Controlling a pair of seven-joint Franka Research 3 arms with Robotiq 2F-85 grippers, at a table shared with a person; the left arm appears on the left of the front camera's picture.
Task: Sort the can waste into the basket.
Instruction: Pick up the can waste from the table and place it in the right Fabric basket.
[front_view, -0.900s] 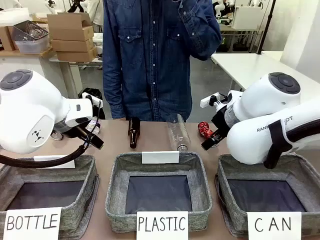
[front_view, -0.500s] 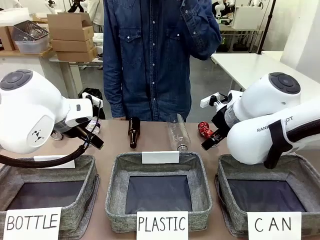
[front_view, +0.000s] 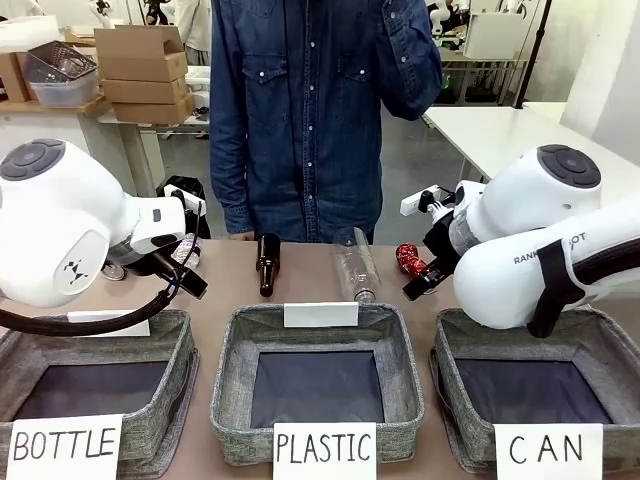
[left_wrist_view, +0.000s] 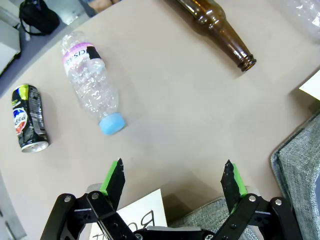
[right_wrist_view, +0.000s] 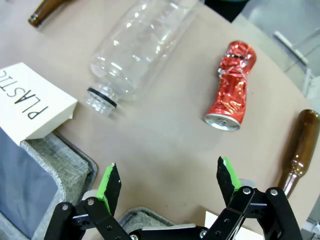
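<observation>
The dented shiny red can (right_wrist_view: 231, 87) lies on the brown table beyond my right gripper (right_wrist_view: 167, 180), which hangs open and holds nothing; the same red can (front_view: 407, 258) peeks out beside the right arm in the front view. The dark can with a colourful label (left_wrist_view: 29, 118) lies at the left of the left wrist view, well apart from my open, bare left gripper (left_wrist_view: 172, 180). The grey basket signed "CAN" (front_view: 455, 335) stands at the front right, with nothing on its dark bottom.
A brown glass bottle (front_view: 267, 262) and a clear plastic bottle (front_view: 356, 262) lie mid-table; a second clear bottle with a blue cap (left_wrist_view: 92, 85) lies near the dark can. Another brown bottle (right_wrist_view: 295, 145) lies right of the red can. Baskets signed "PLASTIC" (front_view: 232, 345) and "BOTTLE" (front_view: 180, 340) stand alongside. A person (front_view: 310, 100) stands across the table.
</observation>
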